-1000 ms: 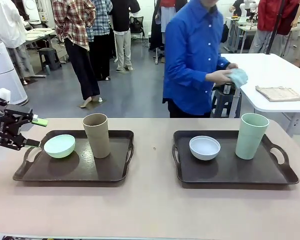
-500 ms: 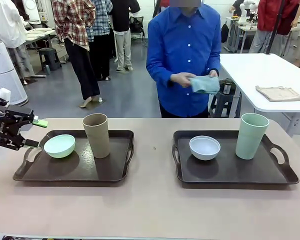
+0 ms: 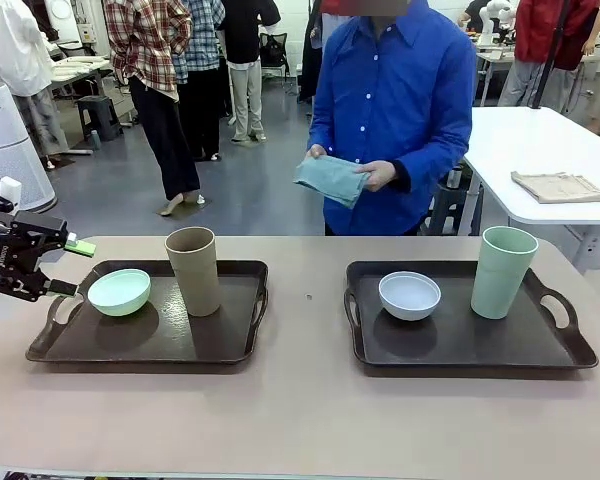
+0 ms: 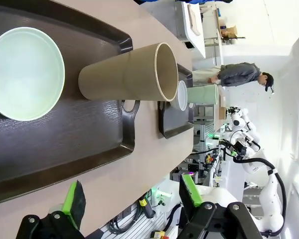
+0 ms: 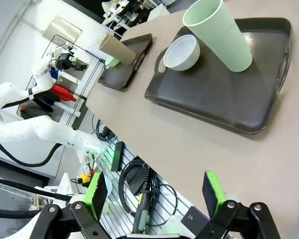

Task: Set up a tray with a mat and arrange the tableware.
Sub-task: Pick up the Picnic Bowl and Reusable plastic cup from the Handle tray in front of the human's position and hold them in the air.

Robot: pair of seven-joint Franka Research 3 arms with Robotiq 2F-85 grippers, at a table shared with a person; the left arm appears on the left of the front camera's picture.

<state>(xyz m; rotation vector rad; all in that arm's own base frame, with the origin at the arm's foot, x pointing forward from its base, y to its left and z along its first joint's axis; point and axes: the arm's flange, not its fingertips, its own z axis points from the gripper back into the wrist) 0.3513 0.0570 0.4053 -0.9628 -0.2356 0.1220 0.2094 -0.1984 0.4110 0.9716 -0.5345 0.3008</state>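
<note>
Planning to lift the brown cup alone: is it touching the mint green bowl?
Apart. The left wrist view shows bare dark tray between the brown cup and the mint green bowl; the front view agrees.

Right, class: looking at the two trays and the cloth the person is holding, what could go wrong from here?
1. The open left claw sits by the left tray handle, close to the mint green bowl. Reaching past it for the tall brown cup could tip that cup.
2. The person holds a folded teal cloth, but neither tray is bare. Laying it over the right tray might topple the pale green cup.
</note>
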